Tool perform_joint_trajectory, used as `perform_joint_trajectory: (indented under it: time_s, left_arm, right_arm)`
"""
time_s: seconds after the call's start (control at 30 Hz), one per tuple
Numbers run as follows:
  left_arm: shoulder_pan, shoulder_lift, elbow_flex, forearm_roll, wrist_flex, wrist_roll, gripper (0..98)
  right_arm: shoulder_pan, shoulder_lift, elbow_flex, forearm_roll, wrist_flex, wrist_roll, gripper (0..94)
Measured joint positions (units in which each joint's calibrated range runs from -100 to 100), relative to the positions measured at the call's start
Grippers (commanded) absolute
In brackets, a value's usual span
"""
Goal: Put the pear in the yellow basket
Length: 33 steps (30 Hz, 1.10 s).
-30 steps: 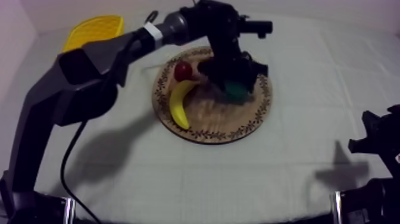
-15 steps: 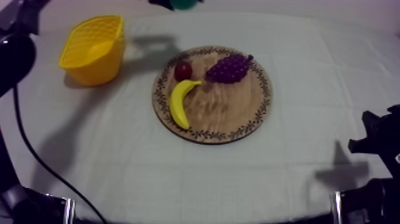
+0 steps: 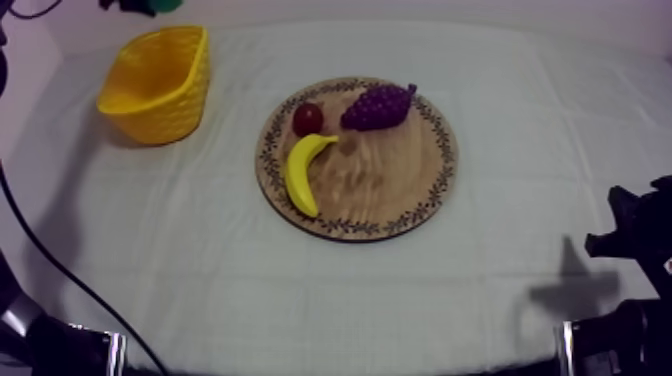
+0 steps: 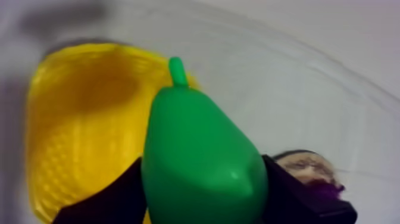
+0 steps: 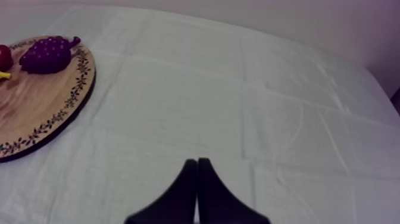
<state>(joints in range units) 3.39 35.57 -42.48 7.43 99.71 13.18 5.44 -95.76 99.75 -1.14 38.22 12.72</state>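
Left end effector (image 4: 205, 199) is clamped on the green pear (image 4: 199, 155), hanging above the yellow basket (image 3: 188, 80) at the frame's upper left. Banana (image 3: 303, 170), grapes (image 3: 378, 105) and small red fruit (image 3: 307, 118) sit on the wooden board (image 3: 400, 190), centre frame. Right end effector (image 5: 197, 179) is a narrow wedge, holding nothing, over the bench (image 3: 480, 300).

A table under a creased grey-white cloth (image 3: 470, 290) spans the scene. A plain pale wall (image 3: 480, 8) rises beyond its far edge. The light is dim and even, with soft shadows near the right.
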Motion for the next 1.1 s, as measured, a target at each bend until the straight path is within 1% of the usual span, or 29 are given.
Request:
perform_joint_trajectory:
  time_s: [0.07,0.27,0.5,0.67,0.77,0.87,0.93,1.03,1.1]
  left_arm:
    - [-1.5,0.9,1.9,-0.33,-0.1,-0.6,56.3]
    - [-4.4,4.0,9.7,0.28,0.0,-2.4,57.1]
    - [-4.2,6.6,18.4,0.76,-0.9,-3.2,56.9]
    - [-3.8,8.4,17.2,0.66,-2.5,-3.2,58.1]
    - [-3.5,10.1,14.7,0.29,-3.1,-3.2,62.1]
    - [-3.3,11.2,12.1,-0.20,-3.9,-3.2,74.2]
    - [-3.1,12.1,10.7,-0.38,-4.6,-3.4,79.4]
    - [-3.0,12.7,10.0,-0.73,-6.1,-3.9,84.6]
    - [-2.9,12.5,10.4,-1.52,-8.0,-3.9,85.9]
  right_arm:
    - [0.0,0.0,0.0,0.0,0.0,0.0,0.3]
    - [0.0,0.0,0.0,0.0,0.0,0.0,0.3]
    - [0.0,0.0,0.0,0.0,0.0,0.0,0.3]
    - [0.0,0.0,0.0,0.0,0.0,0.0,0.3]
    - [0.0,0.0,0.0,0.0,0.0,0.0,0.3]
    - [0.0,0.0,0.0,0.0,0.0,0.0,0.3]
    - [0.0,0.0,0.0,0.0,0.0,0.0,0.3]
    - [0.0,0.0,0.0,0.0,0.0,0.0,0.3]
    - [0.0,0.0,0.0,0.0,0.0,0.0,0.3]
